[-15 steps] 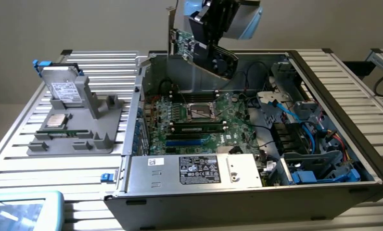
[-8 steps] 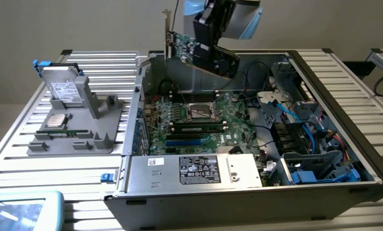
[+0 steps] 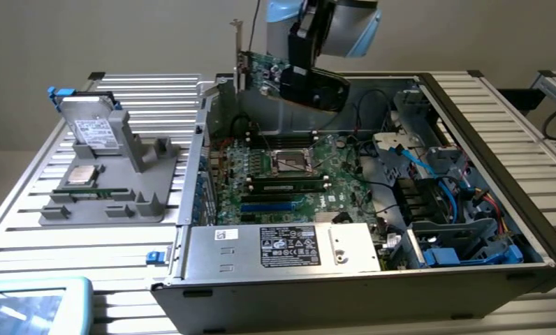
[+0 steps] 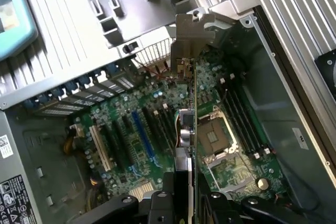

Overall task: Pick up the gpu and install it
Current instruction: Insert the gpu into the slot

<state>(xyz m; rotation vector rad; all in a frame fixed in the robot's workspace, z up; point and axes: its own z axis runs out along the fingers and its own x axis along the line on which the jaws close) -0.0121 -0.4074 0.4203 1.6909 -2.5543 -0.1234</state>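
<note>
Spread across the slatted counter [image 3: 501,105]: an open computer case [image 3: 353,300] lying on its side, motherboard [image 3: 288,174] facing up, power supply [image 3: 288,246] along the near wall. On the exterior view's left, just beside the case, a gray parts holder [image 3: 101,209] carrying a hard drive [image 3: 96,129]. Above the far end of the case, the hand [image 3: 311,84], pinching the gpu [image 3: 264,70] between pressed-in fingers. Card upright and clear of the board, silver bracket [image 3: 236,42] toward the exterior view's left, raised above the case rim. Not yet seated, judging by the gap below. Risks from here: lowering off line and landing the card's edge beside a slot rather than in it, scraping nearby parts; catching the bracket tip on top of the case's rear wall instead of slipping it down inside; tilting the thin card in so narrow a pinch and jamming one end first. From the exterior view, height above the board and the card's green face, but nothing of slot alignment. From the wrist view, the gpu [image 4: 190,114] edge-on as a thin line running from the hand [image 4: 188,198] out to the bracket [image 4: 193,35], expansion slots [image 4: 143,135] on one side and the CPU socket [image 4: 212,137] on the other. Sideways placement readable there, height hard to judge, and no telling whether a slot lies directly beneath.
</note>
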